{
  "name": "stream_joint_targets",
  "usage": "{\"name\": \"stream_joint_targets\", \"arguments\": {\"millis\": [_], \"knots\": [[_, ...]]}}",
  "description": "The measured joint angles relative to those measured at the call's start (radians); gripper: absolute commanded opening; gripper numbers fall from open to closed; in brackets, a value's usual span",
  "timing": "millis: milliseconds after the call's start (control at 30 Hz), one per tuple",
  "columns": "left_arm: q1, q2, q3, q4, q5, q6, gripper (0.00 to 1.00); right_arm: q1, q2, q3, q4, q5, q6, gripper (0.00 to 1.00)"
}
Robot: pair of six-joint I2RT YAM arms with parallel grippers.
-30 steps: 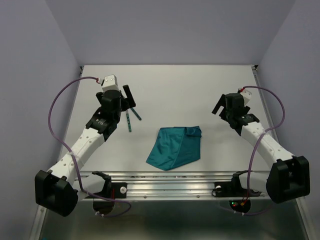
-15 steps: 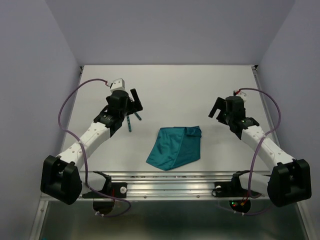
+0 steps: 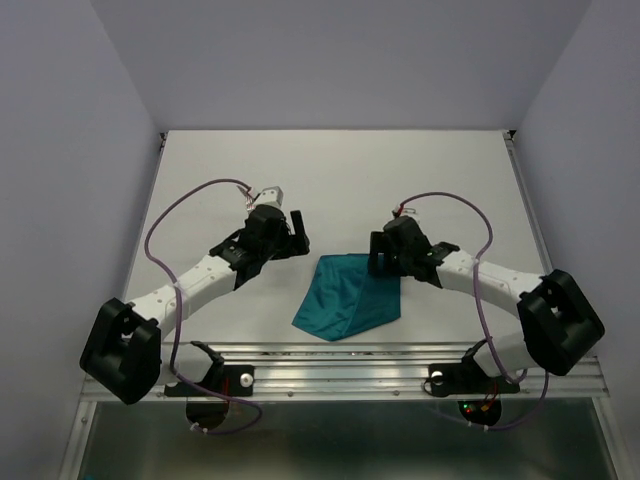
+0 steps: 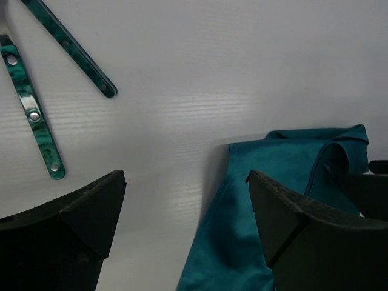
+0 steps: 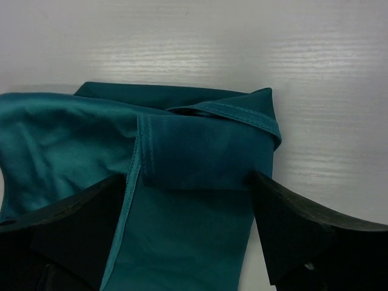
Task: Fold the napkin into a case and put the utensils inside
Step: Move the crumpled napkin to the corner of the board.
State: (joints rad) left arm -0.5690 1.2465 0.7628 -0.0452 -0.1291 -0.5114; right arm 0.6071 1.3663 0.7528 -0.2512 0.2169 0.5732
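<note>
The teal napkin (image 3: 347, 296) lies folded in a tapered wedge near the table's front middle, its top right corner turned over as a flap (image 5: 206, 151). My right gripper (image 3: 381, 256) is open and low over that flap, one finger on each side of it (image 5: 188, 179). My left gripper (image 3: 297, 233) is open just left of the napkin's top left corner (image 4: 187, 179), still well above the cloth edge (image 4: 230, 206), with nothing between its fingers. Two utensils show by their teal handles (image 4: 70, 45) (image 4: 30, 112) behind and left of it; the left arm hides them in the top view.
The white table (image 3: 400, 175) is bounded by lilac walls at the back and sides. A metal rail (image 3: 330, 360) with the arm bases runs along the near edge. Purple cables loop from both wrists.
Both arms have swung inward to the napkin. The left gripper left its place over the utensils and moved right; the right gripper came from the right side to the folded corner.
</note>
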Motion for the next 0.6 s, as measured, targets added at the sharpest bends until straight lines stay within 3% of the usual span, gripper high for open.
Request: {"name": "stream_joint_targets", "arguments": {"millis": [133,233,267,333,367,500,600], "knots": [[-0.059,0.034,-0.005,0.010,0.019,-0.022,0.89,0.023,0.085,0.010,0.000,0.019,0.011,0.74],[-0.089,0.074,-0.005,0.014,0.034,-0.037,0.86,0.021,0.120,0.031,-0.002,0.047,0.011,0.58],[-0.100,0.097,-0.005,0.020,0.043,-0.042,0.84,0.021,0.130,0.043,-0.002,0.054,0.008,0.47],[-0.114,0.130,-0.008,0.029,0.055,-0.053,0.83,0.021,0.145,0.070,-0.002,0.068,0.009,0.35],[-0.118,0.143,-0.011,0.030,0.062,-0.059,0.82,0.021,0.153,0.086,-0.001,0.075,0.011,0.23],[-0.123,0.158,-0.024,0.035,0.073,-0.071,0.78,0.021,0.159,0.109,0.000,0.106,0.015,0.03],[-0.123,0.158,-0.030,0.042,0.076,-0.074,0.75,0.021,0.159,0.110,-0.001,0.130,0.018,0.01]]}}
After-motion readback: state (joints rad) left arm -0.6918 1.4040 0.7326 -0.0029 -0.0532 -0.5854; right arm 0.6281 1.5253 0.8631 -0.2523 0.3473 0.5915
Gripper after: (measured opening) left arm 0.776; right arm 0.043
